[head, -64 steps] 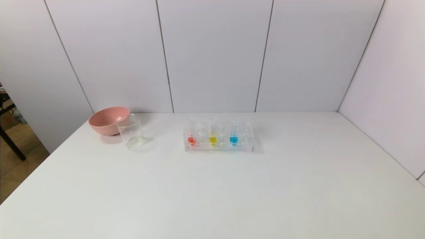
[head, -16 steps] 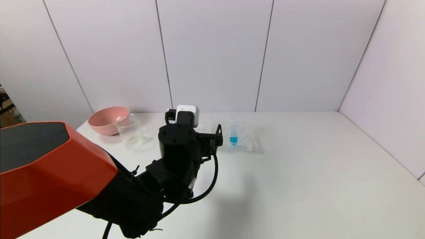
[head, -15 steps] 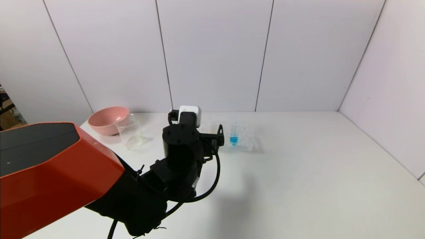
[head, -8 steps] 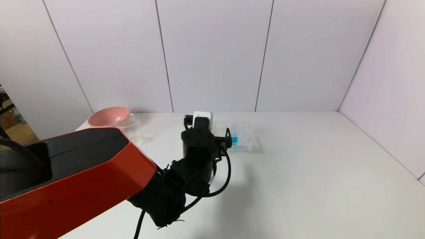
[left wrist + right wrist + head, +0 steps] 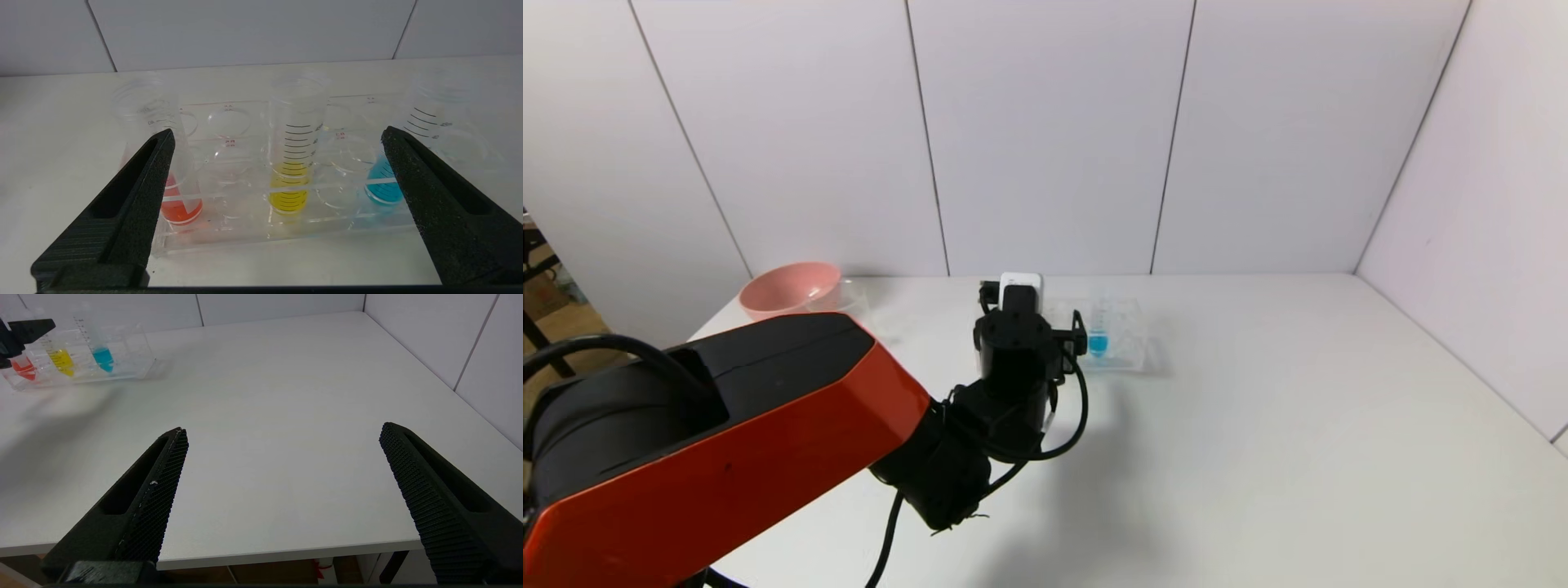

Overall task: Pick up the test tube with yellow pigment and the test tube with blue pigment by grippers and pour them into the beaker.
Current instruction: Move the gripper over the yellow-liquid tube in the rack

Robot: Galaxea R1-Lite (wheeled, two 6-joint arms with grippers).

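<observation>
left gripper (image 5: 278, 134) spread wide before yellow tube (image 5: 295, 143) | beaker (image 5: 849, 298) mostly hidden behind arm | right gripper (image 5: 282, 435) wide, empty

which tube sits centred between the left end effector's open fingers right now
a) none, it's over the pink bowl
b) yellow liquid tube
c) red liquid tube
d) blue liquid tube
b: in the left wrist view the slim clear tube with yellow liquid stands in the clear plastic rack midway between the open fingers of the left end effector, untouched.
</observation>
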